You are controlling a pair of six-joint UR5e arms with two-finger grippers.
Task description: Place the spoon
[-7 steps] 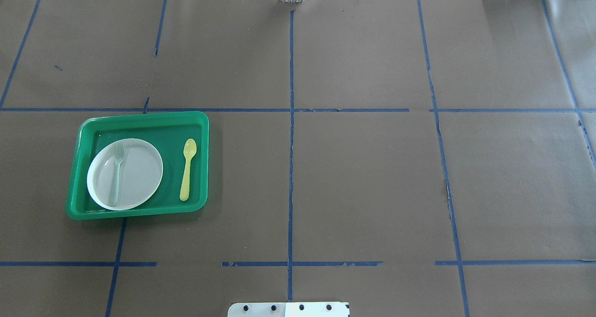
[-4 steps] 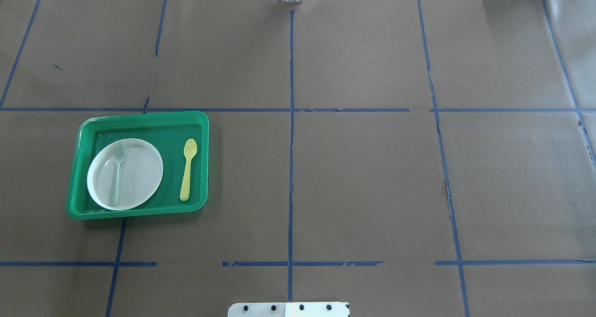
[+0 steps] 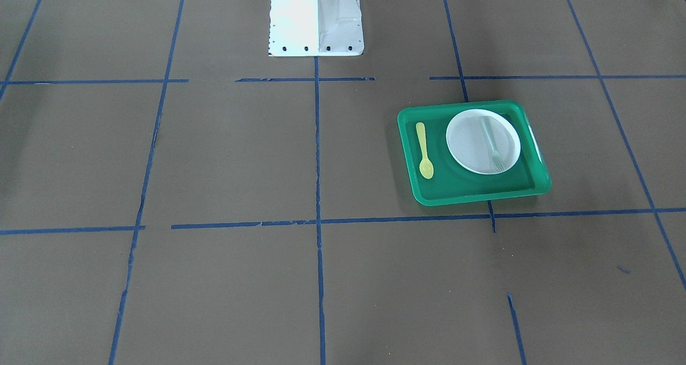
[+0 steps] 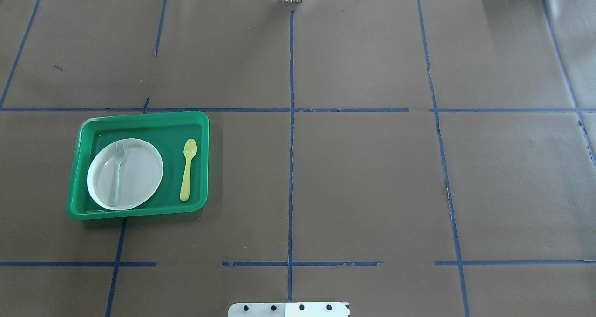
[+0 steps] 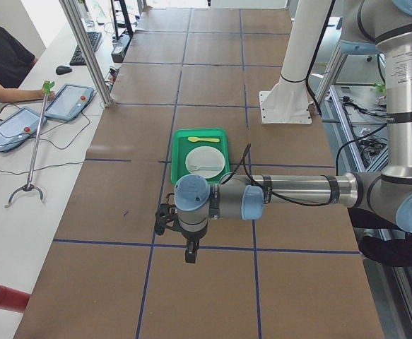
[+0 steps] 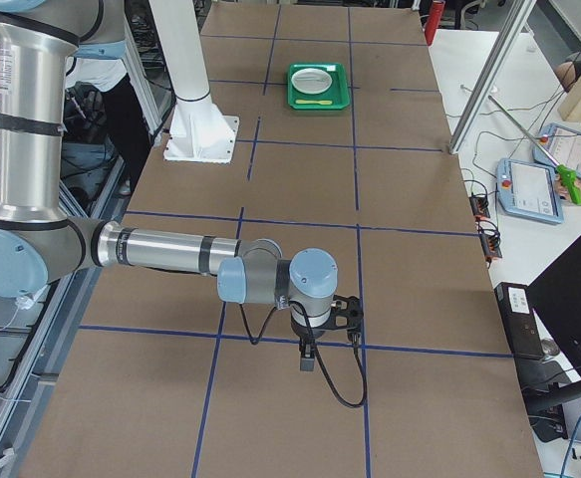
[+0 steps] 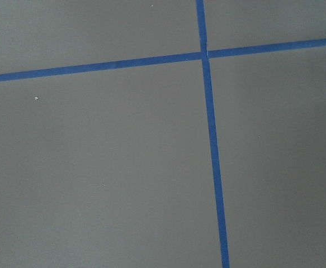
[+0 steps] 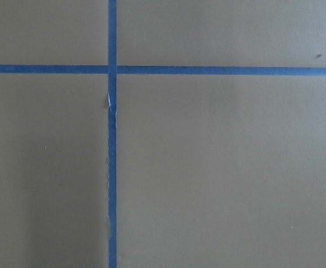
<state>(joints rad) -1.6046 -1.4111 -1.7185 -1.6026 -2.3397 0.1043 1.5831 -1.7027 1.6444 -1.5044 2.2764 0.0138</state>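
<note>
We find the small yellow plastic spoon (image 4: 188, 169) lying flat on the floor of the green rectangular plastic tray (image 4: 139, 116). It sits in the bare strip just beside the round white plate (image 4: 142, 172) without touching it, its bowl pointing away from the robot. The pale grey-green plastic fork (image 4: 116, 177) rests on the plate, parallel to the spoon. We read this as a place setting, with each utensil laid straight so its handle faces the robot. Neither arm holds anything. The left gripper (image 5: 189, 253) and the right gripper (image 6: 307, 358) each hang pointing down over the brown paper-covered table (image 4: 372, 177), well apart from the tray, and their wrist cameras show only paper and blue tape lines (image 4: 291, 168). We see each claw from the side only, so we cannot tell whether it is released or clenched. We judge the spoon either already set down or not yet approached.
</note>
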